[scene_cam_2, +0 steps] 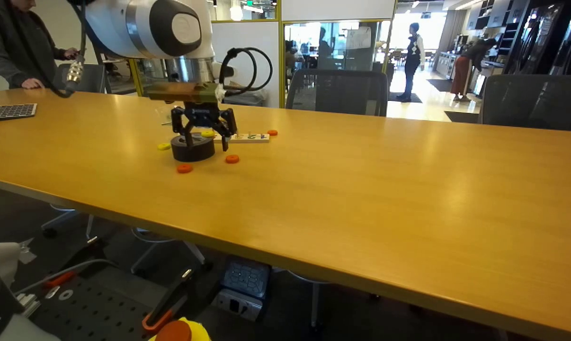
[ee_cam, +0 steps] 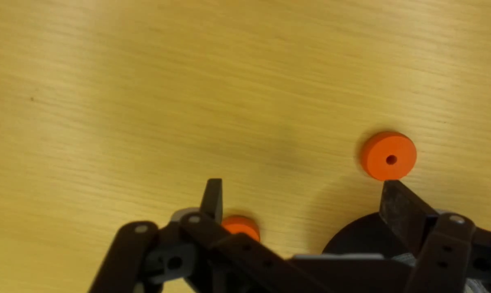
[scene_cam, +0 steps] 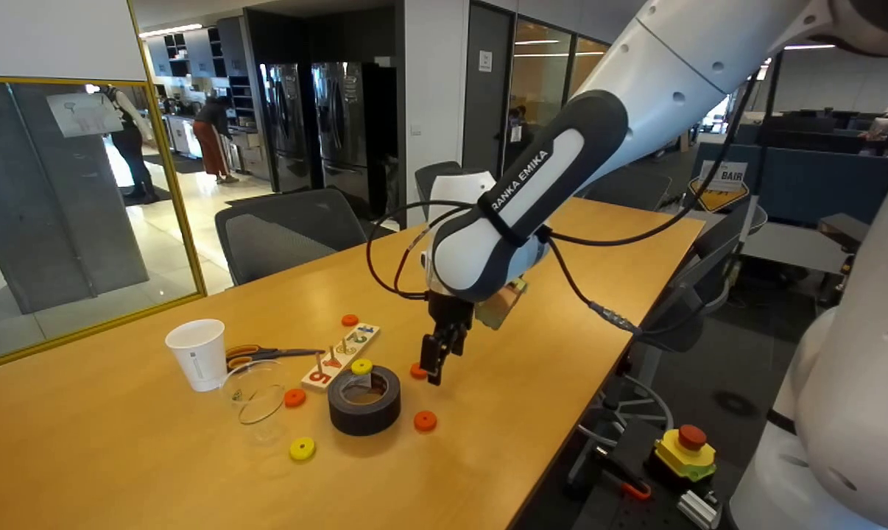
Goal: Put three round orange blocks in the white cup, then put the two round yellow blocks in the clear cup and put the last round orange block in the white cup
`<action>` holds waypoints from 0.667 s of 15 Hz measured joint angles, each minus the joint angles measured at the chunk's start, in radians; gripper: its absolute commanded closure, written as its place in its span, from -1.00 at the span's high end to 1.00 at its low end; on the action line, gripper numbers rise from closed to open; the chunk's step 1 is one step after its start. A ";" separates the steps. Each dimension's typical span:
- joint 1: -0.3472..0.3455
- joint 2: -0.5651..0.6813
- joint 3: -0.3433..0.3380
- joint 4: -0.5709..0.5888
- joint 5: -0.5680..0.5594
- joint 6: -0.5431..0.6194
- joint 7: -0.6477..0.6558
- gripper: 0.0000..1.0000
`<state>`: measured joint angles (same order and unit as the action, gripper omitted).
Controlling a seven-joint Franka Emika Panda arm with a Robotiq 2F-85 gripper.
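Looking along the arm, we see it angled down over the desk, its end effector spread wide and holding nothing. Only in an exterior view do we find the white cup, near the clear cup; four orange blocks and two yellow blocks lie outside them, one yellow on a tape roll. Our wrist view takes in just two orange blocks.

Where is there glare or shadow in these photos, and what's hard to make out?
In the wrist view, a soft shadow edges the orange block in full sight, and the gripper looks dark; in an exterior view, pale glare streaks the tabletop; in an exterior view, the clear cup shows mainly as faint outlines.
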<state>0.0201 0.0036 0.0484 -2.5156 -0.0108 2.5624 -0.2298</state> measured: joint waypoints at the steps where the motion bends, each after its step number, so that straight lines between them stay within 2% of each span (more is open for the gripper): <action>1: 0.000 0.025 0.000 0.020 0.007 0.001 -0.055 1.00; 6: -0.011 0.137 0.003 0.124 0.067 0.001 -0.294 1.00; 10: -0.044 0.227 0.008 0.202 0.081 0.000 -0.402 1.00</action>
<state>-0.0235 0.2305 0.0566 -2.3133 0.0703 2.5624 -0.6314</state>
